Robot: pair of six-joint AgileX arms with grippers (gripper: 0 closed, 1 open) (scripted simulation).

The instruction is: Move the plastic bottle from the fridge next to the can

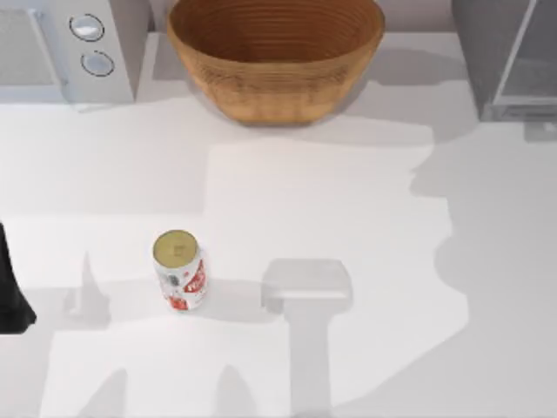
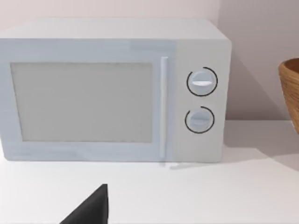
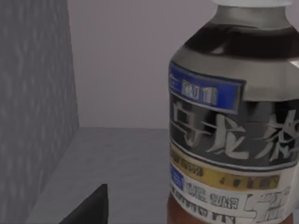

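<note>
While the plastic bottle [image 3: 233, 126] looms cut off inside the fridge [image 1: 509, 61], I cannot tell either hand's state.

We see the can [image 1: 180, 271] white with red markings, dull gold top. Basket [image 1: 275, 54] at 12 o'clock: tan, ribbed weave. Microwave [image 2: 112, 91] pale blue-white, two ringed dials. Fridge [image 1: 509, 57] grey, lighter door panel. Plastic bottle [image 3: 236, 121]: dark label, white script, blue and yellow bands, reddish-brown drink.
</note>
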